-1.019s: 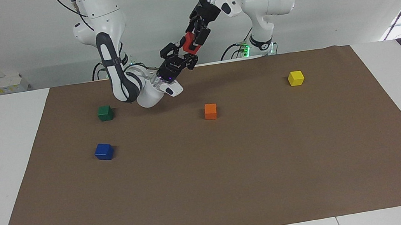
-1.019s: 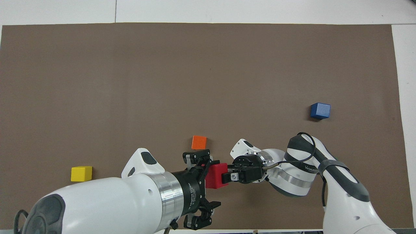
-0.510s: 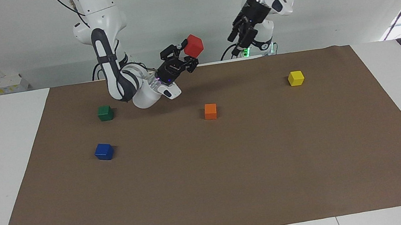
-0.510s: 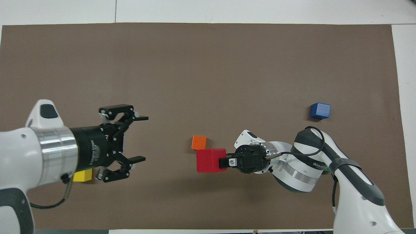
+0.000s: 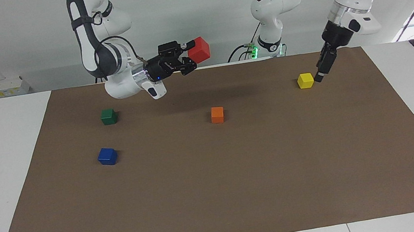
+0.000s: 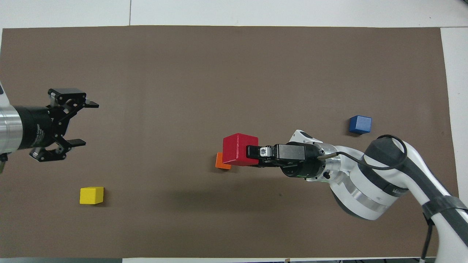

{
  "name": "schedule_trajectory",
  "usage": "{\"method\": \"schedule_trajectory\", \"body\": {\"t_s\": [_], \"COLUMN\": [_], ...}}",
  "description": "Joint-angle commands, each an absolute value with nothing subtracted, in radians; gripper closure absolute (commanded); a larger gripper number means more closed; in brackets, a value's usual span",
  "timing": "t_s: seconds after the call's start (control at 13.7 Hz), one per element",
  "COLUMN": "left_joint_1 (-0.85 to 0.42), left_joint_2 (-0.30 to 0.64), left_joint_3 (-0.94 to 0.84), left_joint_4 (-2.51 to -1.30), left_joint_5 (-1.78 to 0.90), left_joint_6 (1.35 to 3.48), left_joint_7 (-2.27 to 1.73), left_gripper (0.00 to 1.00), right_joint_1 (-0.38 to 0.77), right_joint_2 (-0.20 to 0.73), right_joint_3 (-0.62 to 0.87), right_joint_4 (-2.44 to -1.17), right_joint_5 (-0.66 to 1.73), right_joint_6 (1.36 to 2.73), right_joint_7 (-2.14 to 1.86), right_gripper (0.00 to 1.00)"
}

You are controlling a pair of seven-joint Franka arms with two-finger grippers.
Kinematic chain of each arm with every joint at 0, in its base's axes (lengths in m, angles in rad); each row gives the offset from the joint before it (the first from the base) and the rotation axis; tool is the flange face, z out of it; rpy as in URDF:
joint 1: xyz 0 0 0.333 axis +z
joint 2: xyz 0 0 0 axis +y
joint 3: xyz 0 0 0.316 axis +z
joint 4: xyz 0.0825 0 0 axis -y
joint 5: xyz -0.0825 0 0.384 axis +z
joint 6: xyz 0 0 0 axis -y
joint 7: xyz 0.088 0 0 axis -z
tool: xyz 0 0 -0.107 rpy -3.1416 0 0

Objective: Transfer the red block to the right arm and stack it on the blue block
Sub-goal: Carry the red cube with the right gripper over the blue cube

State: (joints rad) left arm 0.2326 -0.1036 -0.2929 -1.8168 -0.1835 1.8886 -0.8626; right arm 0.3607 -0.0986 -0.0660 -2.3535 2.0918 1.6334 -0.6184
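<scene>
Above the robots' end of the desk, the right claw has its fingers clamped on the red block and carries it high over the brown mat, roughly above the orange block.

Change over the last second: the left claw was already open around the red block, held by the right one; it has pulled away toward its own end of the desk. It now hangs with its fingers spread wide and empty, high over the mat.

Judgement: the handover is done and the right arm alone holds the load.

- Blue block: on the mat toward the right arm's end, nothing on top, green block nearer the robots.
- Remaining: carry the red block over it, lower squarely, release.
</scene>
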Motion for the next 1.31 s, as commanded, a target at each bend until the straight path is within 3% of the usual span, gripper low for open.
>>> {"method": "schedule_trajectory", "body": {"t_s": [0.0,0.22,0.66,0.8,1.09,1.24], "left_joint_1": [0.242,0.233,0.215,0.212,0.175,0.146], "left_joint_2": [0.076,0.176,0.183,0.167,0.057,0.046], "left_joint_3": [-0.302,-0.311,-0.325,-0.325,-0.321,-0.267], "left_joint_4": [-1.535,-1.329,-1.278,-1.313,-1.541,-1.543], "left_joint_5": [-0.075,-0.014,0.127,0.144,0.117,0.109], "left_joint_6": [1.723,1.496,1.363,1.402,1.508,1.525], "left_joint_7": [-0.758,-0.622,-0.42,-0.411,-0.419,-0.388], "left_gripper": [0.0,0.0,0.0,0.0,0.0,0.0], "right_joint_1": [0.299,0.282,0.221,0.2,0.134,0.108], "right_joint_2": [-0.138,-0.178,-0.175,-0.16,-0.15,-0.147], "right_joint_3": [-0.063,-0.064,-0.063,-0.063,-0.061,-0.061], "right_joint_4": [-2.318,-2.248,-2.123,-2.099,-2.1,-2.105], "right_joint_5": [1.857,1.495,0.759,0.524,0.224,0.146], "right_joint_6": [1.736,1.859,1.864,1.861,1.868,1.911], "right_joint_7": [-0.51,-0.32,-0.092,-0.046,0.008,0.018], "right_gripper": [1.0,1.0,1.0,1.0,1.0,1.0]}}
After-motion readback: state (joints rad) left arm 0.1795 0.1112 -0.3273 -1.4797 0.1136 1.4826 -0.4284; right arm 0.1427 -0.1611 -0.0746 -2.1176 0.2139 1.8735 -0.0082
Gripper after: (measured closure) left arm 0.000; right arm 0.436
